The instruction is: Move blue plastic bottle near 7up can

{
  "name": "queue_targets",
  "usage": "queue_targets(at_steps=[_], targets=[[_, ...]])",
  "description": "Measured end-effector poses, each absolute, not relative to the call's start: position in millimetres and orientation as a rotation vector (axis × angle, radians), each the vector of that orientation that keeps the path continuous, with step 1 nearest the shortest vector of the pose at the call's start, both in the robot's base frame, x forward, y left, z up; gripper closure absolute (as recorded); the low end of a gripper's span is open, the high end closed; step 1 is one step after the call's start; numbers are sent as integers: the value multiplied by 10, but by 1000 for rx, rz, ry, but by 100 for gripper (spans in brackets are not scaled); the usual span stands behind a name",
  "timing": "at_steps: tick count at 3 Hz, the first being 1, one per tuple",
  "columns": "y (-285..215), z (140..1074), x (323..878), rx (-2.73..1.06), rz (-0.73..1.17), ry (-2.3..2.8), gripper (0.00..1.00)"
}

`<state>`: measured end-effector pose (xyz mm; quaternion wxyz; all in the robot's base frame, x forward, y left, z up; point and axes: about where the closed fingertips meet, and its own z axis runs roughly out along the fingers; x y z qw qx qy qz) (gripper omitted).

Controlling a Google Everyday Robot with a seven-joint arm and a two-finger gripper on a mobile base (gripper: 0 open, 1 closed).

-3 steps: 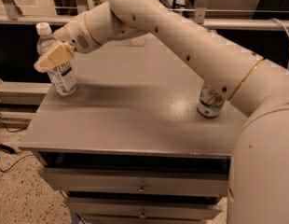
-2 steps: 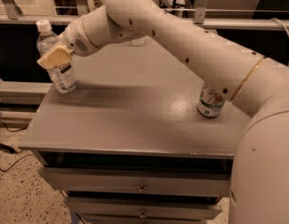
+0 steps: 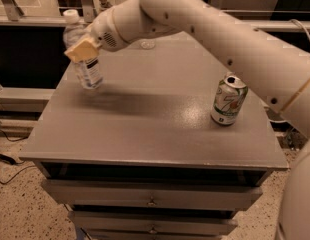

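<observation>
The blue plastic bottle (image 3: 89, 70), clear bluish with a white cap and a white label, is at the back left of the grey table (image 3: 145, 129). It leans slightly, its base at or just above the tabletop. My gripper (image 3: 81, 51) is shut around its upper body, and a tan finger pad (image 3: 83, 49) covers the front of it. The 7up can (image 3: 228, 100), green and white with a silver top, stands upright at the right side of the table, well apart from the bottle. My arm stretches from the upper right across the back of the table.
A small clear glass object (image 3: 147, 45) sits at the back of the table, partly behind my arm. The table has drawers (image 3: 152, 201) below its front edge. A rail runs along the back, and cables lie on the floor at the left.
The gripper, holding the bottle, has shifted to the right and slightly toward the table's middle. The bottle leans about as much as before. The can has not moved.
</observation>
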<state>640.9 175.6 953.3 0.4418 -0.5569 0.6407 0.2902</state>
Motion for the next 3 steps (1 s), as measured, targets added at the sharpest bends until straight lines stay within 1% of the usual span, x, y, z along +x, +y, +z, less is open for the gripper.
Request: queue_targets(at_steps=[1, 3], targets=[[810, 9646, 6488, -1296, 601, 1664, 100], [-496, 9627, 6445, -1164, 444, 1834, 100]])
